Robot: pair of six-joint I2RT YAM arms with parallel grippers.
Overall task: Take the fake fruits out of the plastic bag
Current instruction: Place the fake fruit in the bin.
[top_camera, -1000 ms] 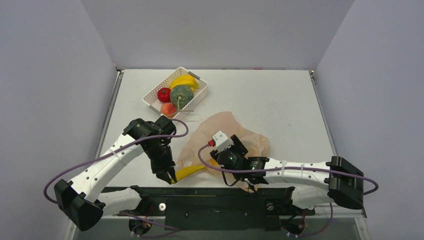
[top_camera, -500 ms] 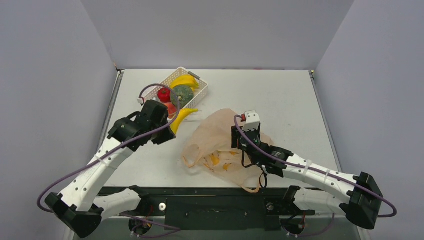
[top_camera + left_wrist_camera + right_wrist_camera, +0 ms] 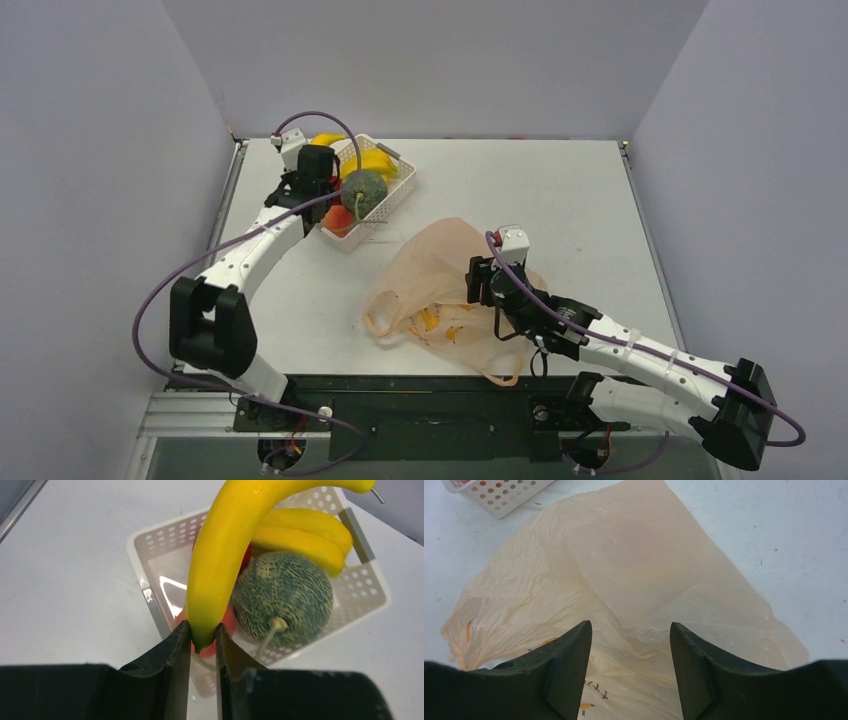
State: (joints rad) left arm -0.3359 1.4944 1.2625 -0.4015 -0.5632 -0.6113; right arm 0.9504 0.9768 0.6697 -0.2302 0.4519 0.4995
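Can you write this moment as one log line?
left hand: shut on banana, above basket | right hand: open above plastic bag

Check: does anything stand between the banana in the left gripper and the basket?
Nothing visible stands between them: the held banana hangs over the basket, though the melon and two bananas below leave little room.

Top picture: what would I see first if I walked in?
A yellow banana, pinched at its tip by the left gripper, hangs over the white basket at the far left. Nearer the middle, the right gripper is open over a crumpled pale-orange bag.
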